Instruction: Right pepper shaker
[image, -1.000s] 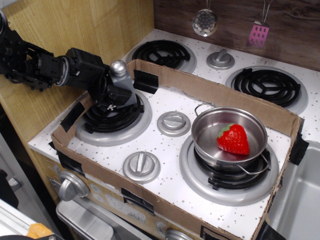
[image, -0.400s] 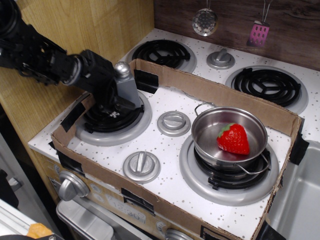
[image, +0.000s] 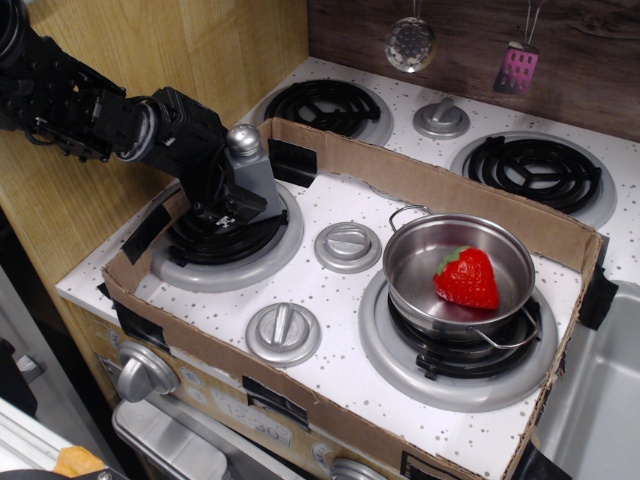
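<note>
The pepper shaker (image: 252, 172) is a grey tapered body with a shiny silver ball cap. It stands nearly upright, tilted slightly, over the front left burner (image: 226, 240) inside the cardboard box. My black gripper (image: 228, 196) reaches in from the left and is shut on the shaker's lower body. The shaker's base is partly hidden by the fingers, so I cannot tell whether it rests on the burner.
A low cardboard box wall (image: 430, 180) surrounds the front of the stove. A steel pot (image: 458, 270) with a red strawberry (image: 466, 278) sits on the front right burner. Silver knobs (image: 347, 246) (image: 283, 333) lie between burners. A wooden panel (image: 150, 50) stands at the left.
The gripper and shaker shifted slightly right and the shaker stands more upright than a second ago; the arm's elbow has risen. The pot and strawberry have not moved.
</note>
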